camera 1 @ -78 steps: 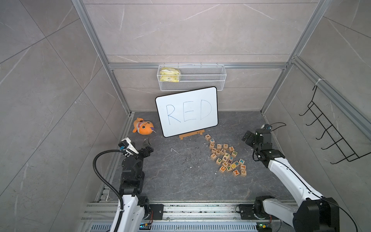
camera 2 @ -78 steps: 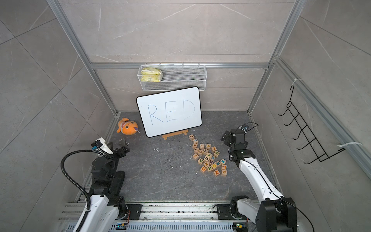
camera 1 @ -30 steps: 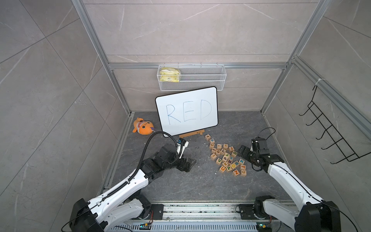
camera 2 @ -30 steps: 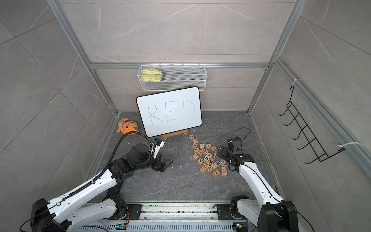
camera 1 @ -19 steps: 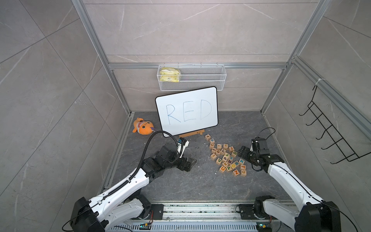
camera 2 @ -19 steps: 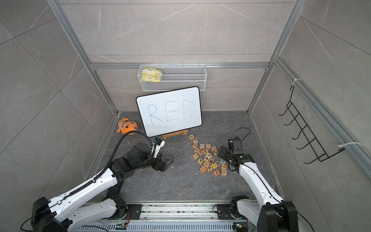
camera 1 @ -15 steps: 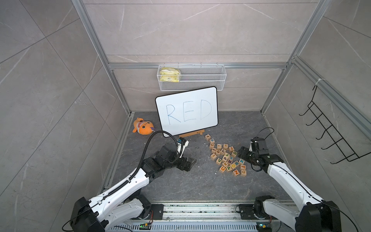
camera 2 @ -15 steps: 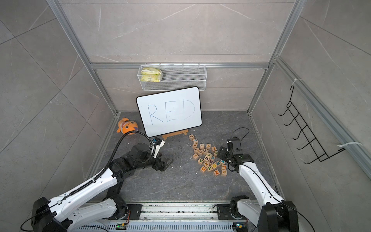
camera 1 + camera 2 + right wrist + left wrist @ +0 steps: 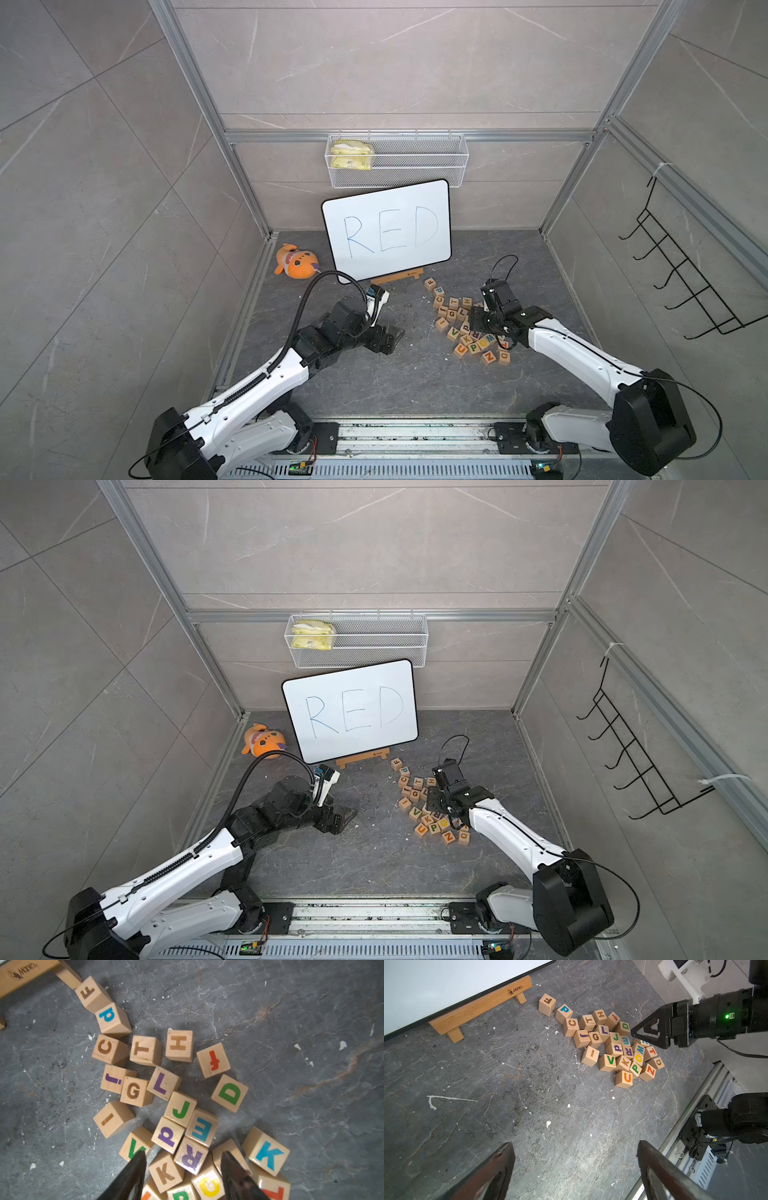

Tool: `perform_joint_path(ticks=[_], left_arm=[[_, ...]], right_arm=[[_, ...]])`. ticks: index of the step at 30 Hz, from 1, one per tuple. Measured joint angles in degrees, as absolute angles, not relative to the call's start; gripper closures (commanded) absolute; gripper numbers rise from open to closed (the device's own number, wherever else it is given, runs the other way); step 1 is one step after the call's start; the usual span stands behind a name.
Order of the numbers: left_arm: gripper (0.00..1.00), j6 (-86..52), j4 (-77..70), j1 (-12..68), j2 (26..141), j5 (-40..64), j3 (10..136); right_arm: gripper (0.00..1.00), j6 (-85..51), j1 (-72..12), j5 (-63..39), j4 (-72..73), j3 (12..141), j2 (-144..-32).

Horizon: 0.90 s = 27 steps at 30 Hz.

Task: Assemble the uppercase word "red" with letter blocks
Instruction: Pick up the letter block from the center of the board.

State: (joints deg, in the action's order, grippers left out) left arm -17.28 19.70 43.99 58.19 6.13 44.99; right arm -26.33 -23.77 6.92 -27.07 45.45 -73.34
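Hovering left of centre in both top views, the left gripper [image 9: 390, 336] is released over bare floor [image 9: 415, 374], well apart from the letter blocks [image 9: 467, 328] piled right of centre. The purple R block [image 9: 191, 1156] touches the blue E block [image 9: 201, 1128], with the green D block [image 9: 229, 1093] near. The right gripper [image 9: 182, 1154] hovers above the pile near the R block beside a brown K block [image 9: 166, 1171], jaws apart, nothing pinched. It looks the nearer arm.

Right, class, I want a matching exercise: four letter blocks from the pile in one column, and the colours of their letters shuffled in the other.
Blocks:
1. R block
2. E block
3. D block
4. U block

Letter colours:
a. green
b. orange
c. purple
d. blue

Pairs: 1-c, 2-d, 3-a, 4-b.
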Motion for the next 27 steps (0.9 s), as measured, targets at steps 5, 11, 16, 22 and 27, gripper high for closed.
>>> perform_joint_path(ticks=[5, 11, 16, 22, 27], left_arm=[[0.05, -17.28, 19.81, 44.01, 58.24, 6.09, 44.99], [0.05, -17.26, 20.12, 44.01, 58.43, 5.91, 44.99], [0.05, -17.26, 20.58, 43.99, 58.5, 5.61, 44.99], [0.05, -17.26, 20.84, 43.99, 58.65, 4.97, 44.99], [0.05, -17.26, 21.1, 44.01, 58.98, 4.64, 44.99]], right_arm=[[0.42, -25.87, -24.99, 7.77, -27.42, 45.89, -73.78], [0.42, -25.69, -26.15, 8.45, -27.46, 46.44, -73.93], [0.42, -25.65, -26.74, 9.06, -27.51, 46.83, -74.22], [0.42, -25.67, -27.0, 9.67, -27.66, 46.83, -74.22], [0.42, -25.69, -27.05, 10.37, -27.68, 46.83, -74.22]])
